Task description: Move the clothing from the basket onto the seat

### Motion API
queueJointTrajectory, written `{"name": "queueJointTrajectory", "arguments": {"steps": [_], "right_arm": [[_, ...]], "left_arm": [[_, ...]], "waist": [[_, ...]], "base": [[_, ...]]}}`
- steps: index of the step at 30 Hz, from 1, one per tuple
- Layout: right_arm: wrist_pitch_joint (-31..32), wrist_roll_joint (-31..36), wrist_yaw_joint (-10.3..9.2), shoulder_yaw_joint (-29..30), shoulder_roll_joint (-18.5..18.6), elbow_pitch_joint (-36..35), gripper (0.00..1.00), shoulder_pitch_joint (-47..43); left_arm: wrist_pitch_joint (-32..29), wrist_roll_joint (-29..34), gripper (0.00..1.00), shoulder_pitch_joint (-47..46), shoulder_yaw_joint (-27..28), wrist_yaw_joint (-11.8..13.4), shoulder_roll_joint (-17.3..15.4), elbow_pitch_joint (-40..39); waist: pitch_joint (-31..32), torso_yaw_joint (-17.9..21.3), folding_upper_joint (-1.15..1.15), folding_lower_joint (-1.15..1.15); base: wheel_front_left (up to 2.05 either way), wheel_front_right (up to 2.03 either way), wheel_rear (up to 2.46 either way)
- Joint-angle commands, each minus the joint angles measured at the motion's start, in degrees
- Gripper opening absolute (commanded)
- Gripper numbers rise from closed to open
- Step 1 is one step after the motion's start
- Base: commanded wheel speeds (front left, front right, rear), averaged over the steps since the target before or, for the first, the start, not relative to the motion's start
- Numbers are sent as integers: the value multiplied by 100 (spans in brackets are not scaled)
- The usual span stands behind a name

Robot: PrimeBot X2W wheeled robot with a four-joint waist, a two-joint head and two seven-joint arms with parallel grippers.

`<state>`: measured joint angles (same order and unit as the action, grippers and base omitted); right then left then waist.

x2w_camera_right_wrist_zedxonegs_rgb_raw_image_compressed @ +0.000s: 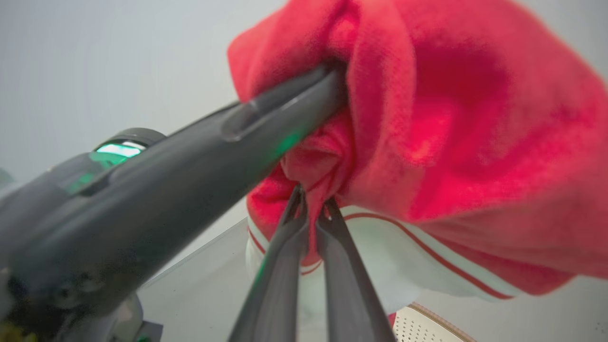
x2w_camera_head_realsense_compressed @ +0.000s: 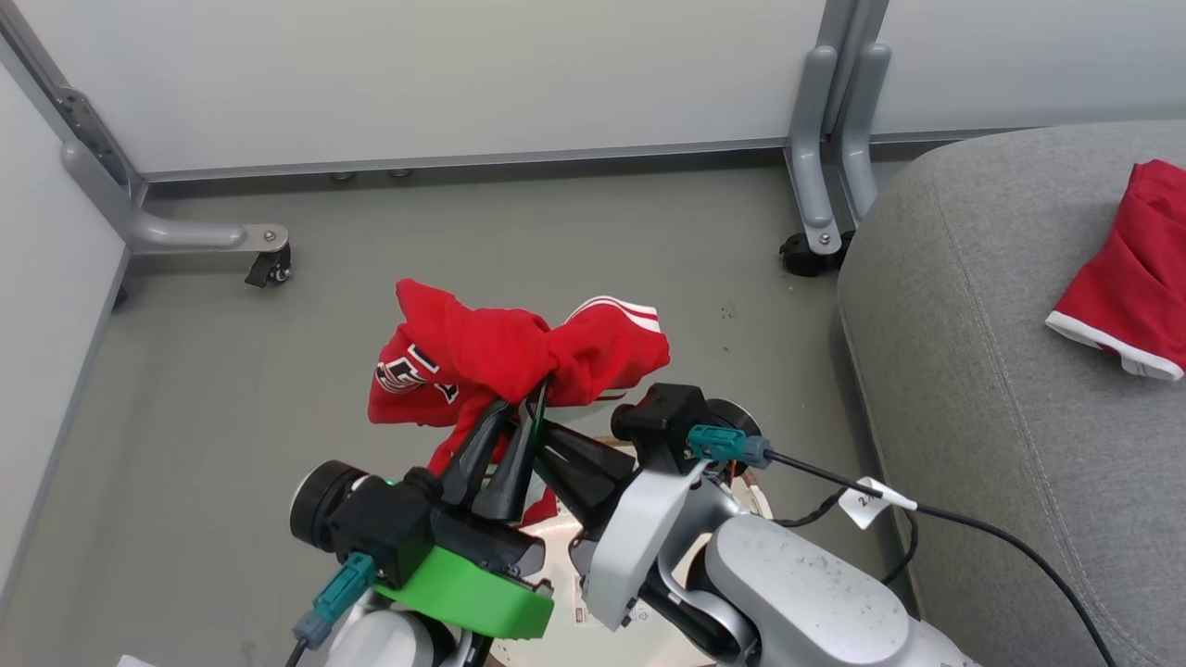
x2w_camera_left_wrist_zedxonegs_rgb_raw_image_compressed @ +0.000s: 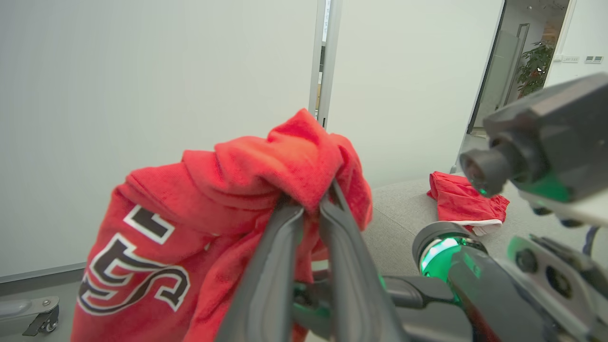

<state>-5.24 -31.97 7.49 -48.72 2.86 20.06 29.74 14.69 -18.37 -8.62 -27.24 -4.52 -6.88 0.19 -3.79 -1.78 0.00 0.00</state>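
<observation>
The red-and-white top (x2w_camera_head_realsense_compressed: 505, 357) hangs bunched in the air over the floor, with both grippers holding it. My left gripper (x2w_camera_head_realsense_compressed: 519, 408) is shut on its folds, seen close in the left wrist view (x2w_camera_left_wrist_zedxonegs_rgb_raw_image_compressed: 311, 204), where the black-and-white lettering (x2w_camera_left_wrist_zedxonegs_rgb_raw_image_compressed: 133, 275) hangs down. My right gripper (x2w_camera_head_realsense_compressed: 552, 428) is shut on the same bunch (x2w_camera_right_wrist_zedxonegs_rgb_raw_image_compressed: 311, 211), just above the striped cuff (x2w_camera_right_wrist_zedxonegs_rgb_raw_image_compressed: 427, 256). The red shorts (x2w_camera_head_realsense_compressed: 1130, 269) lie on the grey seat (x2w_camera_head_realsense_compressed: 1001, 389) at the right. The cream basket (x2w_camera_head_realsense_compressed: 561, 542) sits below my arms, mostly hidden; its perforated edge (x2w_camera_right_wrist_zedxonegs_rgb_raw_image_compressed: 427, 325) peeks in.
White partition walls stand behind, with grey metal feet on castors at the left (x2w_camera_head_realsense_compressed: 269, 264) and next to the seat (x2w_camera_head_realsense_compressed: 806, 245). Grey floor (x2w_camera_head_realsense_compressed: 232, 417) spreads between them. A black cable with a white tag (x2w_camera_head_realsense_compressed: 871, 500) trails from my right wrist.
</observation>
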Motion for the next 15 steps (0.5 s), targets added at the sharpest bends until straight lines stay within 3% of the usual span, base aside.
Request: {"name": "queueJointTrajectory", "arguments": {"steps": [1,15], "right_arm": [[-42,-50,0,-37,6,43,0,85],[-273,-75,0,-107,6,243,0,245]], "left_arm": [[32,-42,0,-69,19,-11,-11,-9],[-16,-16,0,-56,-10,38,-90,60]], "waist": [[5,7,0,0],[3,10,0,0]], "base": [[0,0,0],[0,0,0]]}}
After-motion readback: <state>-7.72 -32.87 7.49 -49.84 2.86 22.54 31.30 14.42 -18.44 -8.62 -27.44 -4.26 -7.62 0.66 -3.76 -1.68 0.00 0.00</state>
